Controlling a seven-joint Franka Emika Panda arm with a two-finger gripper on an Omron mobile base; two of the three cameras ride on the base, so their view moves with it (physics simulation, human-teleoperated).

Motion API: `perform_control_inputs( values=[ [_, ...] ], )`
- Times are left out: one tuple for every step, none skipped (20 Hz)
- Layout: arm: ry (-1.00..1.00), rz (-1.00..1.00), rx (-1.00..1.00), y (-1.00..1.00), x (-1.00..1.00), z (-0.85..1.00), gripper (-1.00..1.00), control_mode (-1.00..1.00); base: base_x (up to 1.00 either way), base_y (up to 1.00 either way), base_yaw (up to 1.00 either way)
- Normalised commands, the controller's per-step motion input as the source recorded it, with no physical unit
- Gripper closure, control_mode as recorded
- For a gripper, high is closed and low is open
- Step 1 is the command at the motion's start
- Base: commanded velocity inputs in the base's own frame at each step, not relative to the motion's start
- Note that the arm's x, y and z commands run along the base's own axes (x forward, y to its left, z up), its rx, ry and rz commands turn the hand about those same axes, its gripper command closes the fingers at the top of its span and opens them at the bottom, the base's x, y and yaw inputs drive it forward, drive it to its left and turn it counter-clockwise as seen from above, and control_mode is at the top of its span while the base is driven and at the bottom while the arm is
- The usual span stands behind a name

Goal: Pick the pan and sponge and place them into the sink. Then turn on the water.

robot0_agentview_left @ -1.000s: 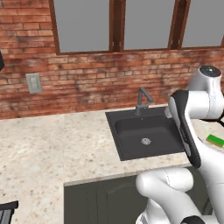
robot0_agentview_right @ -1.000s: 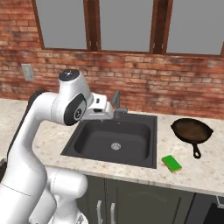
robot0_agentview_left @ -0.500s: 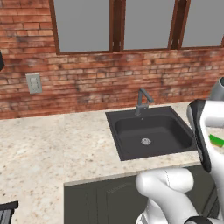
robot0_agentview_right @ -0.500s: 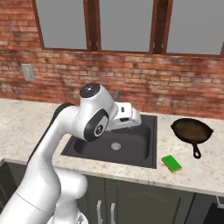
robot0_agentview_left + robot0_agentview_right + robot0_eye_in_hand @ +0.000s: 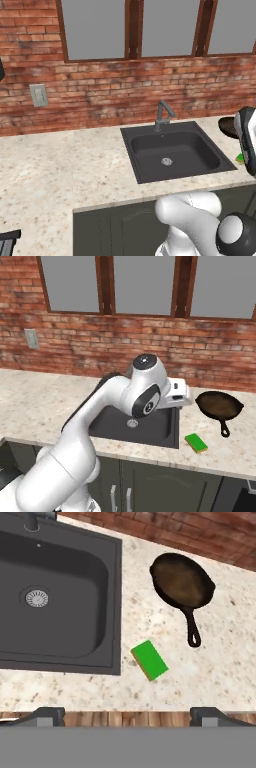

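Hovering high above the speckled countertop with jaws spread wide and nothing between them, gripper looks straight down on both things to be moved. Sitting flat on the counter to the right of the sink, dark cast-iron pan points its handle toward the counter's front edge, well placed for a top-down pinch across that handle. Lying nearer the sink, just beside its right rim but not touching it, green sponge rests skewed to the basin's edge, green face up with a sliver of yellowish side showing. Pan and sponge apart from each other, so either can likely be taken without nudging the other. Basin holding nothing but its round metal drain, leaving room for both. Seen from the right base camera, same layout: pan behind, sponge in front near the counter edge, white arm's hand reaching over the sink's right side toward them. Angular grey faucet standing at the back rim of the basin, no stream falling from it, so water step judged not yet begun. Probably the very start: neither item picked, wide jaws suiting an approach.
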Motion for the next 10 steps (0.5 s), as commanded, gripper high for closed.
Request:
perform_control_inputs(
  values=[
    [0.1, -0.08, 0.04, -0.82, 0.38, 0.0, -1.0, -1.0, 0.0, 0.0, 0.0],
    [0.11, -0.08, 0.05, -0.92, 0.41, 0.0, -1.0, -1.0, 0.0, 0.0, 0.0],
    [0.1, -0.09, 0.04, -0.91, 0.48, -0.05, -1.0, -1.0, 0.0, 0.0, 0.0],
    [0.12, -0.11, 0.0, -0.67, 0.54, -0.08, -1.0, -1.0, 0.0, 0.0, 0.0],
    [0.13, -0.12, 0.0, -0.52, 0.56, -0.09, -1.0, -1.0, 0.0, 0.0, 0.0],
    [0.14, -0.1, 0.0, -0.62, 0.54, -0.11, -1.0, -1.0, 0.0, 0.0, 0.0],
    [0.14, -0.09, 0.01, -0.72, 0.5, -0.14, -1.0, -1.0, 0.0, 0.0, 0.0],
    [0.14, -0.08, 0.0, -0.67, 0.53, -0.2, -1.0, -1.0, 0.0, 0.0, 0.0],
    [0.15, -0.08, 0.0, -0.58, 0.59, -0.27, -1.0, -1.0, 0.0, 0.0, 0.0],
    [0.16, -0.08, 0.0, -0.59, 0.6, -0.33, -1.0, -1.0, 0.0, 0.0, 0.0]
  ],
)
